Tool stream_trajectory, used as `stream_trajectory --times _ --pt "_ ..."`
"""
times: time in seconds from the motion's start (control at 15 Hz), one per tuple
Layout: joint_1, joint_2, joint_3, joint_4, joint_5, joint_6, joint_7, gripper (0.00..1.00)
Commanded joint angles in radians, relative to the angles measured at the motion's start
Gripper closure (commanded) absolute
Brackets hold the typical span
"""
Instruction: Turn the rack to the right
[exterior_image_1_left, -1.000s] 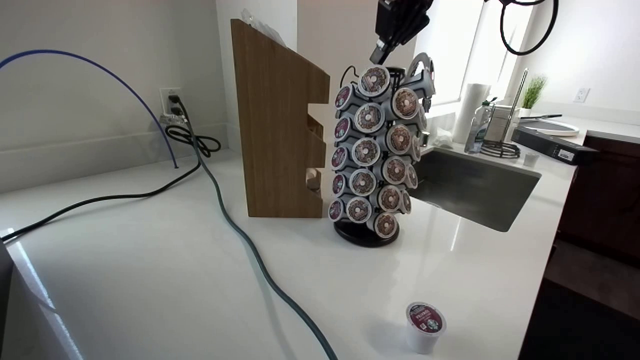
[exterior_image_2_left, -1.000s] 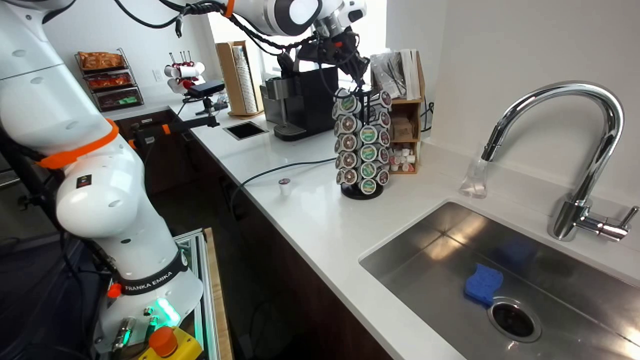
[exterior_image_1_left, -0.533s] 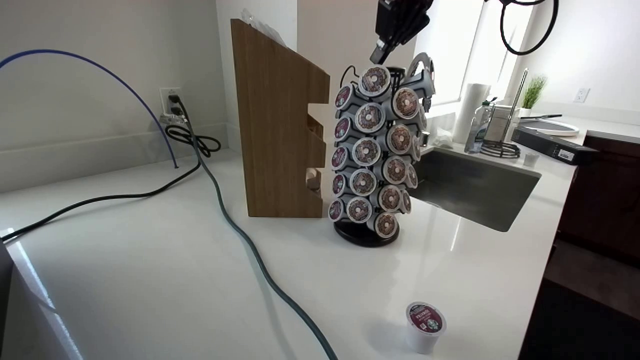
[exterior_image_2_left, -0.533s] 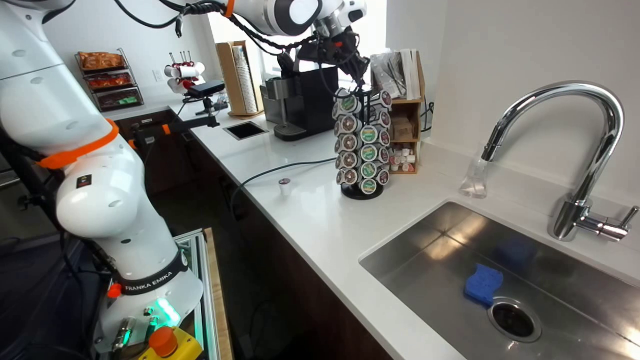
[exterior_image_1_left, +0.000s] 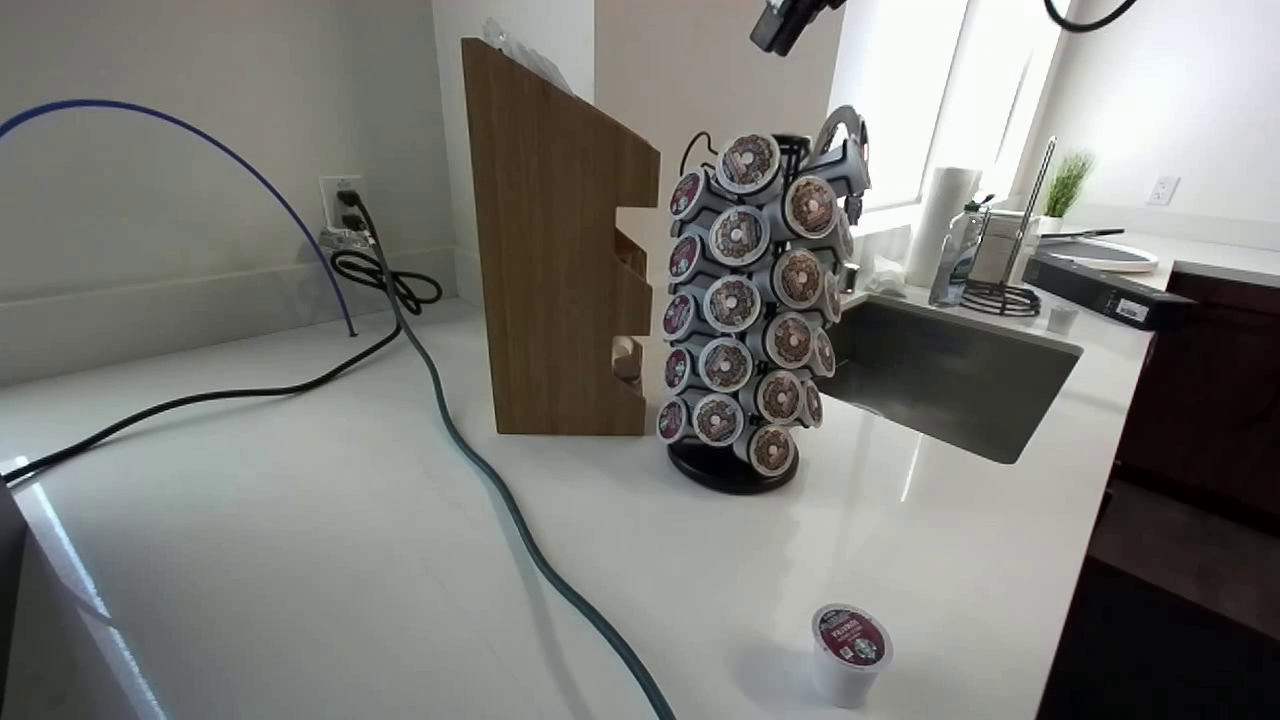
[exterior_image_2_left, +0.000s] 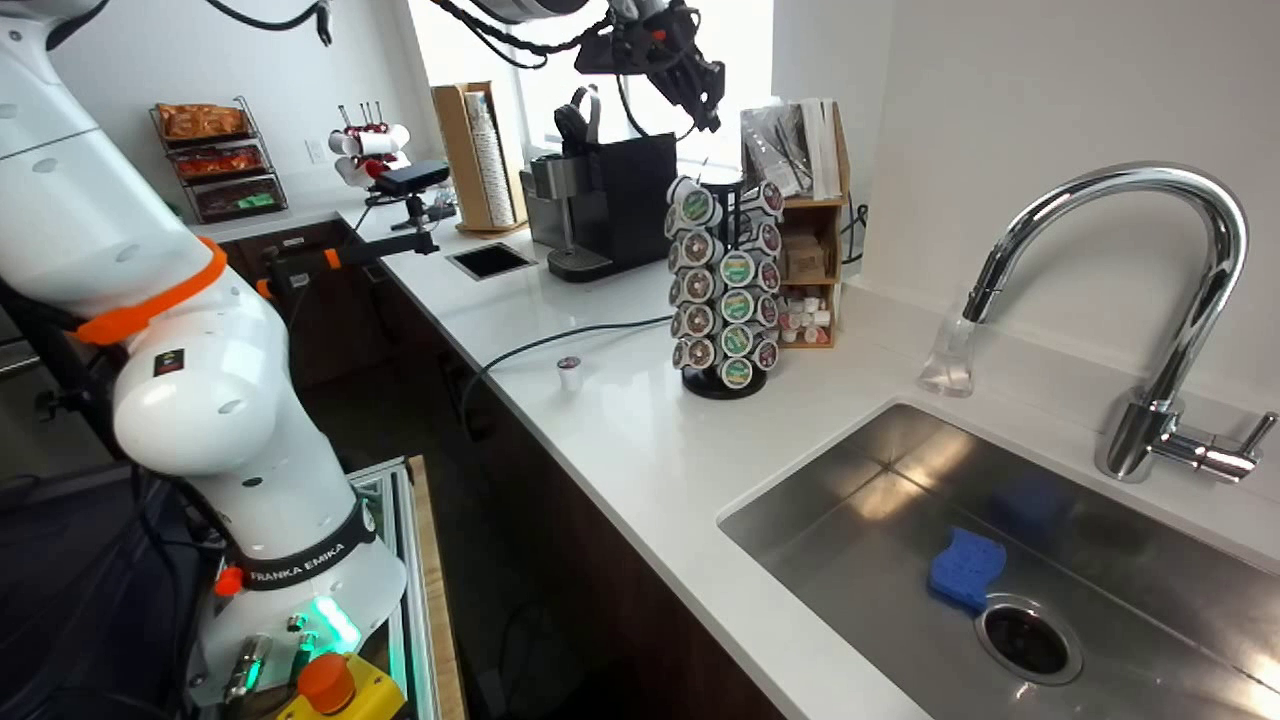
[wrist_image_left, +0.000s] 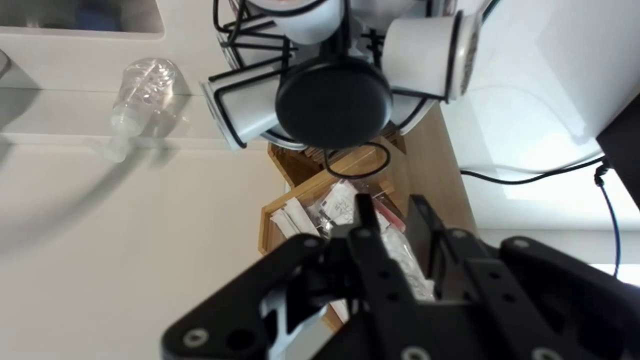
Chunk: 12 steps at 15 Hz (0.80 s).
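The rack (exterior_image_1_left: 733, 303) stands upright on its round black base (exterior_image_1_left: 735, 480), studded with pods with brown and reddish lids. In an exterior view its side shows brown and green lids (exterior_image_2_left: 737, 303). The wrist view looks down on its round black top (wrist_image_left: 334, 102), with white pods around it. My gripper (wrist_image_left: 391, 210) is open, with a gap between the fingers and nothing held. It hangs above the rack's top, apart from it, in both exterior views (exterior_image_1_left: 775, 38) (exterior_image_2_left: 708, 118). In the exterior view toward the window only its tip shows.
A tall slanted wooden block (exterior_image_1_left: 560, 250) stands close beside the rack. A loose pod (exterior_image_1_left: 850, 650) sits on the counter in front. A coffee machine (exterior_image_2_left: 635, 200), a sink (exterior_image_2_left: 800, 545) and a faucet (exterior_image_2_left: 1225, 260) are around. A green cable (exterior_image_1_left: 530, 540) crosses the counter.
My gripper has risen from right at the rack's top to a clear gap above it. The arm has moved up and back. The rack and its pods look the same.
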Motion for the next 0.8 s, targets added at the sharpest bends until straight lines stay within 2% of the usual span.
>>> stream_trajectory --times 0.0,0.27,0.4,0.53,0.67,0.73 --pt "0.032 -0.072 -0.013 0.026 0.072 -0.271 -0.002 0.44" --pt "0.018 -0.127 -0.011 0.088 0.072 -0.603 0.044 0.13" --pt "0.003 -0.144 -0.001 0.108 0.029 -0.694 0.076 0.01" --pt "-0.002 -0.159 -0.008 0.123 0.022 -0.757 0.07 0.0" --pt "-0.017 -0.178 0.005 0.121 -0.042 -0.75 0.081 0.0" --pt "-0.009 -0.188 -0.007 0.109 -0.04 -0.698 0.035 0.0"
